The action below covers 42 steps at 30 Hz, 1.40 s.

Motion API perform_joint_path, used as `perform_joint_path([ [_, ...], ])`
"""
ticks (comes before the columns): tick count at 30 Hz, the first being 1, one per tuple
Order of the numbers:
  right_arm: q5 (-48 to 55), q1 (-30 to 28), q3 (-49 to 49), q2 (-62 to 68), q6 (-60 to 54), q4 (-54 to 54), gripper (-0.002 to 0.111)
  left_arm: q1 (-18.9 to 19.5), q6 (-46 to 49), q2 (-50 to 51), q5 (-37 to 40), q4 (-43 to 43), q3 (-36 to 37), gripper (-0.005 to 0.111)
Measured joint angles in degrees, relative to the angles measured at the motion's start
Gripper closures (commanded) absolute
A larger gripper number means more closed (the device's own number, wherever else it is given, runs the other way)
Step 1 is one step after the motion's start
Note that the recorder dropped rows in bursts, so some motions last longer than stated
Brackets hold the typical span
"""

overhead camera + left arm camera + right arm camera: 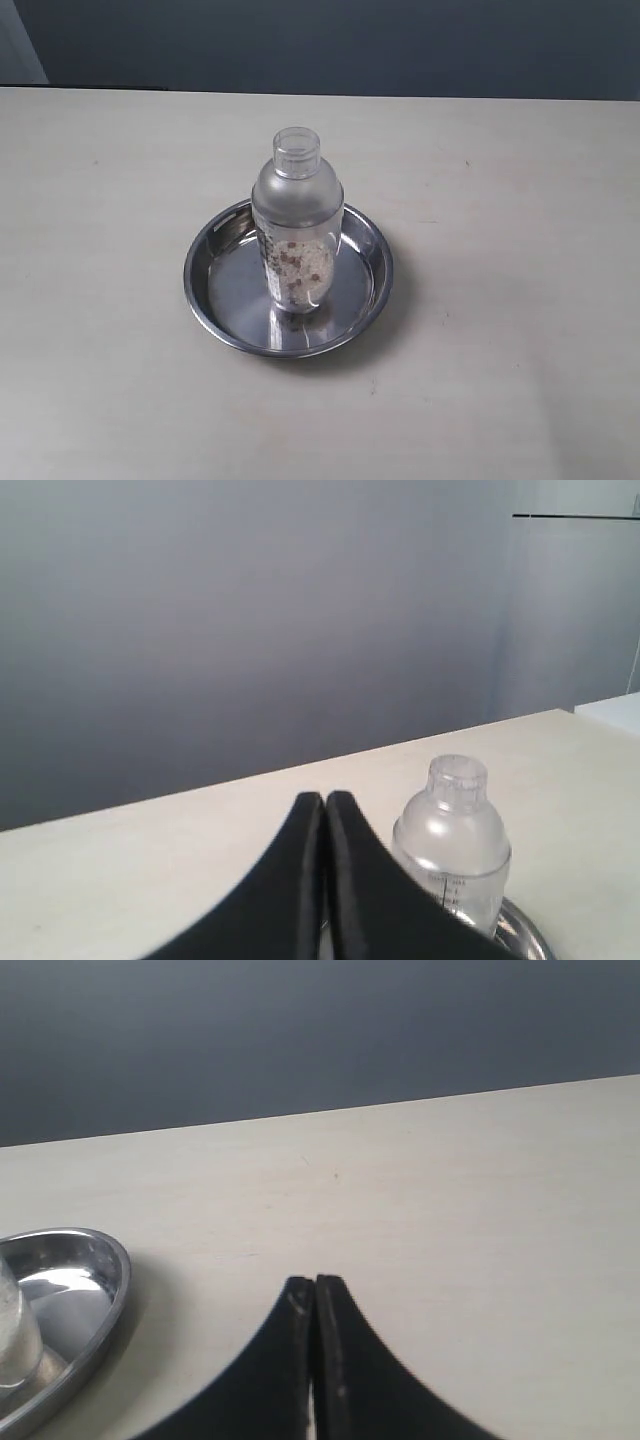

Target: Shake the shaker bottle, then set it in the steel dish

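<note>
The shaker bottle (297, 225) stands upright inside the steel dish (215, 300) near the middle of the table, brown and white grains settled in its lower half. Neither arm shows in the exterior view. In the left wrist view my left gripper (325, 798) is shut with nothing in it, and the shaker bottle (455, 840) rises just beyond its black fingers (375, 890), with a sliver of the dish (528, 932) below. My right gripper (314, 1282) is shut and empty over bare table; the steel dish (100, 1305) and a slice of the bottle (14, 1340) lie off to its side.
The pale wooden table (520, 250) spreads around the dish on all sides. A dark grey wall (330, 45) runs behind the far edge of the table. No other objects are in view.
</note>
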Motion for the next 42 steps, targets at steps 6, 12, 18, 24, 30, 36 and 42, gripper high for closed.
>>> perform_joint_path([
  [6,0.0,0.0,0.0,0.0,0.0,0.0,0.109,0.0,0.0,-10.1,12.5,0.1,0.0,0.106],
  [12,0.0,0.0,0.0,0.0,0.0,0.0,0.109,0.0,0.0,-10.5,17.4,0.6,0.1,0.106],
  [18,0.0,0.0,0.0,0.0,0.0,0.0,0.109,2.5,0.0,-10.8,11.1,1.5,4.4,0.106],
  [24,0.0,0.0,0.0,0.0,0.0,0.0,0.109,8.3,0.3,-10.8,-0.3,-4.8,11.5,0.106],
  [30,0.0,0.0,0.0,0.0,0.0,0.0,0.109,11.9,10.0,-10.8,-5.6,-14.5,17.7,0.106],
  [36,0.0,0.0,0.0,0.0,0.0,0.0,0.109,13.0,13.2,-10.8,-6.5,-16.8,20.0,0.106],
  [42,0.0,0.0,0.0,0.0,0.0,0.0,0.109,13.0,14.7,-10.8,-4.0,-15.9,20.0,0.106],
])
